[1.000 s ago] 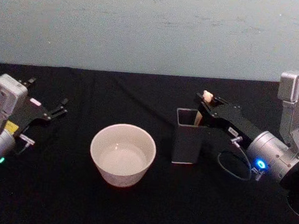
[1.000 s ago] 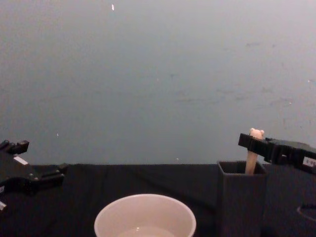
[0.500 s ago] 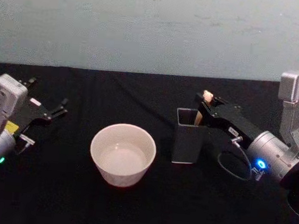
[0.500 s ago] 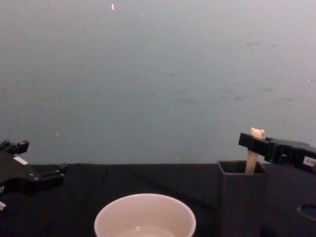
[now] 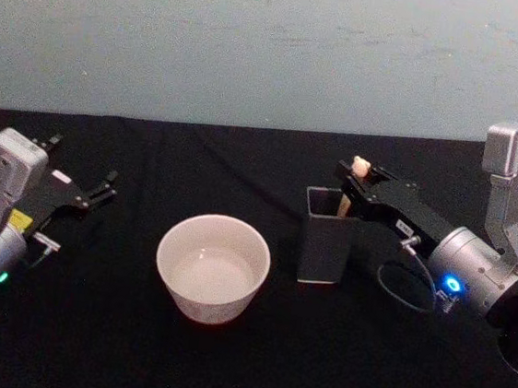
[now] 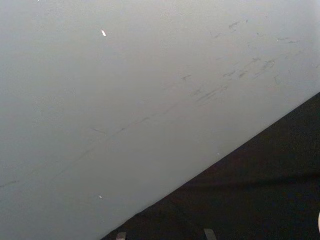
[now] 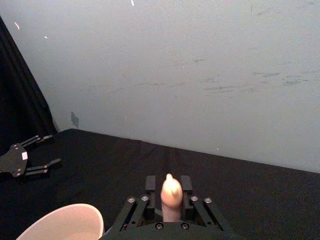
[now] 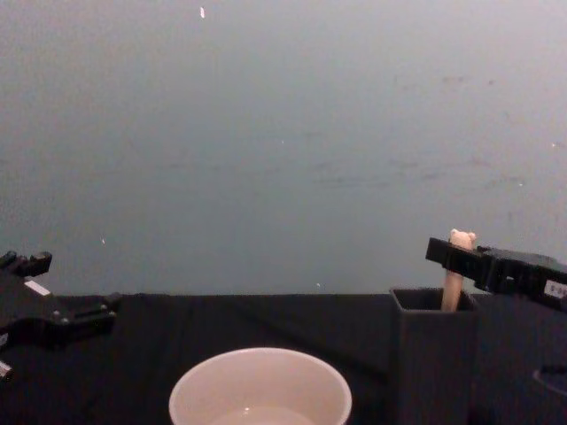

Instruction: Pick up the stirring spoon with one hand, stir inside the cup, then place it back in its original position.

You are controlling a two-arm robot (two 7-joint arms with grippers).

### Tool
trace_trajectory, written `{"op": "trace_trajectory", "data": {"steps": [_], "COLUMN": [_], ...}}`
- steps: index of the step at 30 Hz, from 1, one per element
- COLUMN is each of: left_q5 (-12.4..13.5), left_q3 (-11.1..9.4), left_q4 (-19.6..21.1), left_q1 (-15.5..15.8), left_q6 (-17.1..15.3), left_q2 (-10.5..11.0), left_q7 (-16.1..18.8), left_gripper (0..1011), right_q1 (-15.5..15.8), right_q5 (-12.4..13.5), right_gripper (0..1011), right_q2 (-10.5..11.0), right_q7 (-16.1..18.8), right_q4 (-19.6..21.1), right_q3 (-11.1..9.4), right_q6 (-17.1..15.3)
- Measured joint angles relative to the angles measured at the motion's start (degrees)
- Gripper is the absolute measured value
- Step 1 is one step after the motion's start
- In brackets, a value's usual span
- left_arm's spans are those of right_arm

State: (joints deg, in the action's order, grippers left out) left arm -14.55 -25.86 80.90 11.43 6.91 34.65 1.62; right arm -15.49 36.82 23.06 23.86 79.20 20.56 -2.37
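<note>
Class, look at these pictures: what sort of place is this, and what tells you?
Probably a robot test bench, not a kitchen: a table draped in black cloth, a bare pale wall, and just a cup and spoon holder between two robot arms.

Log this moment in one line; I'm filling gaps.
right claw: opening around stirring spoon | spoon: in holder | cup: untouched | left claw: open, parked

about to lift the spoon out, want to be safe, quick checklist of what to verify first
1. Right gripper on both sides of the stirring spoon handle: ok.
2. Firm clamp on handle: no, gripper is opening.
3. Spoon standing in the holder: ok.
4. Cup upright, left of holder, apart from it: ok.
5. Left gripper open, parked far left, away from cup: ok.
6. Spoon bowl free inside holder: cannot tell.
</note>
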Motion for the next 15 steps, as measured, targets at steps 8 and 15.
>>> {"op": "trace_trajectory", "data": {"steps": [8,15], "left_q5": [0.0,0.0], "left_q3": [0.0,0.0], "left_q4": [0.0,0.0], "left_q1": [0.0,0.0], "left_q6": [0.0,0.0], "left_q2": [0.0,0.0], "left_q7": [0.0,0.0], "left_gripper": [1001,1001], "right_q1": [0.0,0.0], "right_q5": [0.0,0.0], "right_gripper": [522,760], "right_q2": [0.0,0.0], "right_q7": [0.0,0.0], "right_q4": [0.0,0.0], "right_q3": [0.0,0.0], "right_q6": [0.0,0.0]}}
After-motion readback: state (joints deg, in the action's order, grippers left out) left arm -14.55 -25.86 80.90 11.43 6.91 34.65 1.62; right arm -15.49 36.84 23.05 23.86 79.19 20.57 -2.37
